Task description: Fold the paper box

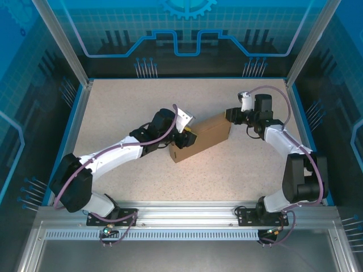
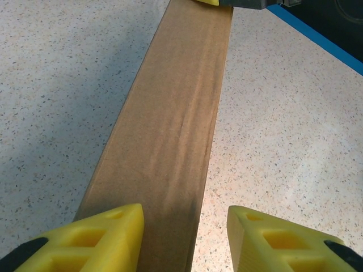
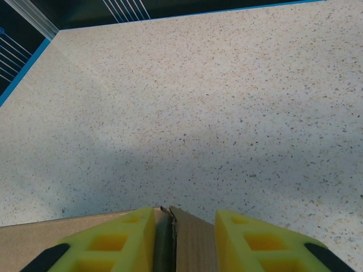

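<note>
1. I am looking down on the paper box from above. It is lying folded shut on the speckled table, close to the middle. It is sitting on a slant, with one end nearer me on the left and the other end farther off on the right.
2. The left gripper is sitting at the near-left end of the box and the right gripper at its far-right end, so the box is stretching between the two.
3. In the left wrist view the paper box is running straight away from the left gripper as a long brown band. One jaw is overlapping the box's left edge. The other is standing clear of its right edge, with table surface showing in the gap. I am reading this pincer as released and not clamping anything.
4. At the far end of that band, at the top edge of the same view, a bit of yellow from the right gripper is meeting the box.
5. In the right wrist view the right gripper is straddling the end of the paper box. Upright cardboard edges are filling the space between the jaws, and both jaws are lying against them. I am reading this pincer as grasping the paper box.
6. Past those jaws the table is running out to a blue border along its edge.
</note>
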{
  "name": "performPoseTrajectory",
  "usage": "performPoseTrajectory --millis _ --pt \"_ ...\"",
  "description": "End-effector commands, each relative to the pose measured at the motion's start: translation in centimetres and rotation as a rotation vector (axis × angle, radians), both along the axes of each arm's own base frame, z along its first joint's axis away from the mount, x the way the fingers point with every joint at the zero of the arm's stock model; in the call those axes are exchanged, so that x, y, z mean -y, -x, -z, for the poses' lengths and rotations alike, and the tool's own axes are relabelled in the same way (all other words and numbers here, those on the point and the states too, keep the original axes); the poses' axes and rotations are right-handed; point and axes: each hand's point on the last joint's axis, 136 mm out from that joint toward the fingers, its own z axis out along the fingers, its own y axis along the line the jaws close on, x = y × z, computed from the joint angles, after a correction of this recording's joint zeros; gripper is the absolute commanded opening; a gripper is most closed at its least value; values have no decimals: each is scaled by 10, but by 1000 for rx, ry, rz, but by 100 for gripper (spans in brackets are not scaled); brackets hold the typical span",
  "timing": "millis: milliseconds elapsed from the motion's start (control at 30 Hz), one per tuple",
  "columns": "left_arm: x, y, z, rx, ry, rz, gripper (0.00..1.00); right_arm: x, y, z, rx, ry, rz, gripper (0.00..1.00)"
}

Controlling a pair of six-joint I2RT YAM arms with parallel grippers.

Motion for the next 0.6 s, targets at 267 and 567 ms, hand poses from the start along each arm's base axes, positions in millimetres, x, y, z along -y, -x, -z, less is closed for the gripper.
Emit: performPoseTrajectory --millis 267,567 --pt "-16 21 37 -73 -96 -23 49 24 50 76 -321 87 76 31" --pt "-12 10 0 31 -33 -62 62 18 44 61 -272 91 64 30"
